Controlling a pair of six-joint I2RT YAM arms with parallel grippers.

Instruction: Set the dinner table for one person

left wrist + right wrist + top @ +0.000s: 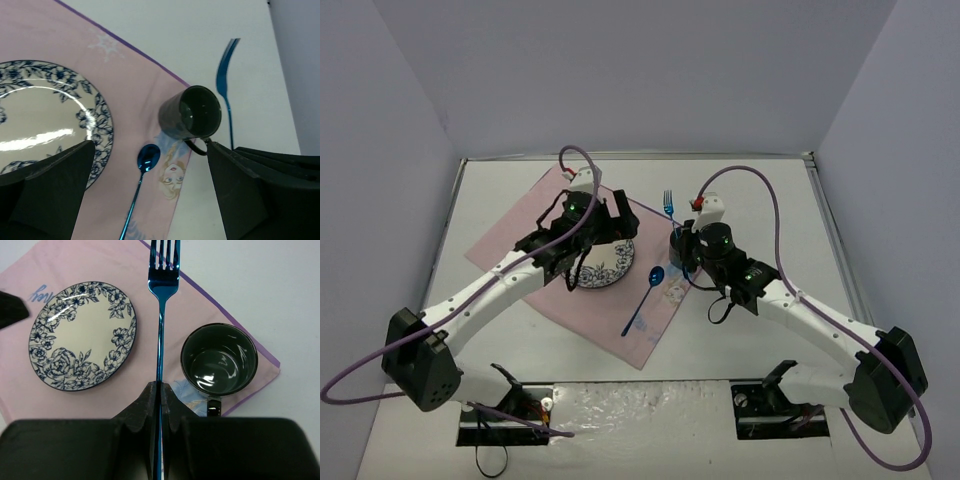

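Dinner table (840,230) spans the scene, pink cloth (125,260) left of centre | down: plate (82,335), spoon (147,157) to its right, mug (219,357) at the cloth's right corner | to go: fork (161,315), pinched tight in right gripper (160,390), tines pointing far | left gripper (150,145) gaping, empty, over the plate, crowding it!

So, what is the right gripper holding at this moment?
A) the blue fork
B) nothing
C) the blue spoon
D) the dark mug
A: in the right wrist view the right gripper is shut on the handle of the blue fork, while the blue spoon lies free on the pink cloth and the dark mug stands untouched beside it.
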